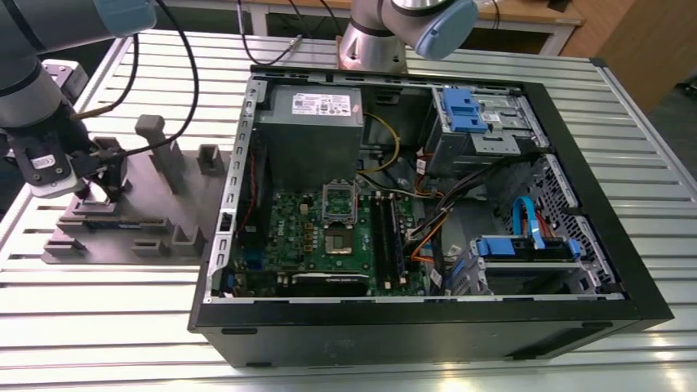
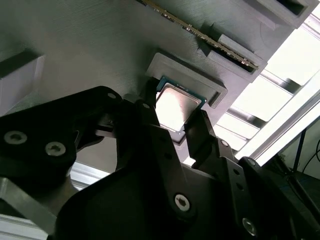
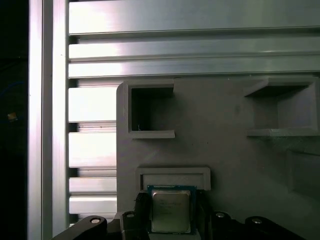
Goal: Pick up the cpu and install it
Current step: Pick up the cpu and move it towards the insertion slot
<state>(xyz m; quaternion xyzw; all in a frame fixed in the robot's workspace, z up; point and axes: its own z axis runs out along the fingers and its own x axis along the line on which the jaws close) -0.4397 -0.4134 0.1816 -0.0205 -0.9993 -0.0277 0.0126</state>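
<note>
Small, flat, square silver-topped cpu sits in the shallow pocket of the grey plastic fixture tray. Tray lies at 9 o'clock from the open black computer case. Black gripper is low over the pocket, fingers narrow, clamped on the cpu's opposite edges.

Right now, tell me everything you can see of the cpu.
The cpu is a small, flat square chip: a shiny silver-grey metal lid with a green board edge around it. It lies flat, lid up, in a shallow recess of the grey holder block, with the gripper straddling it; contact is unclear.
</note>
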